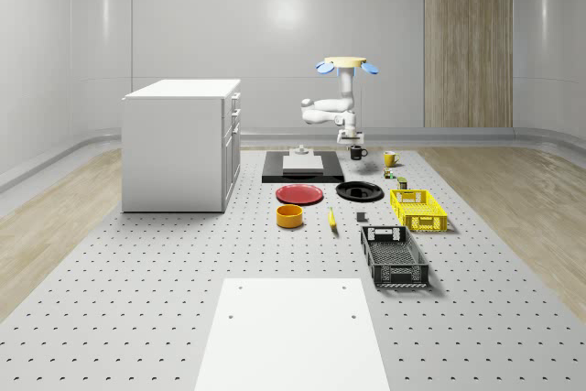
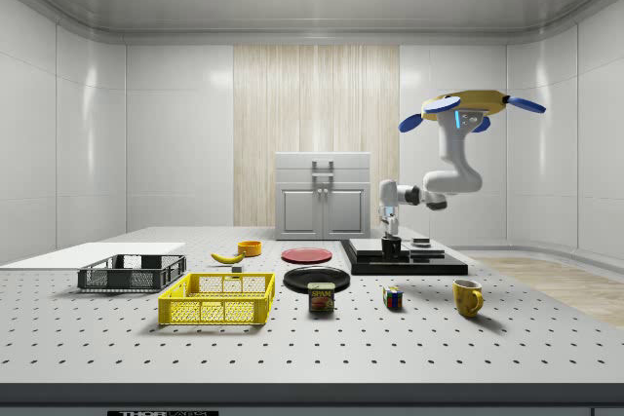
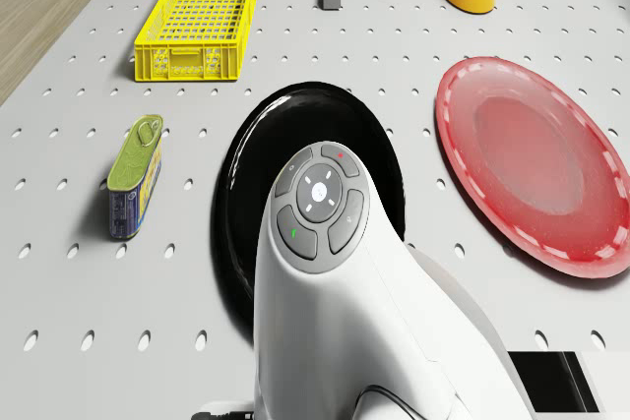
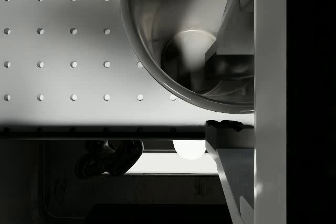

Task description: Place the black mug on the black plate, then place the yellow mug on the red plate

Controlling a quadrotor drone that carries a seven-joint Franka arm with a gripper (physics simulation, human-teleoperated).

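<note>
Claw (image 1: 355, 146) pinching black mug (image 1: 357, 152) rim, airborne — grip's shallow, could slip before black plate (image 1: 360, 191).

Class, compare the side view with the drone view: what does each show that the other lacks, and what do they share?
Side view, not drone view: the drone hovering above the table, yellow mug, cabinet, black crate. Drone view, not side view: the arm's button pad. Both: black plate, red plate, yellow crate, can.
</note>
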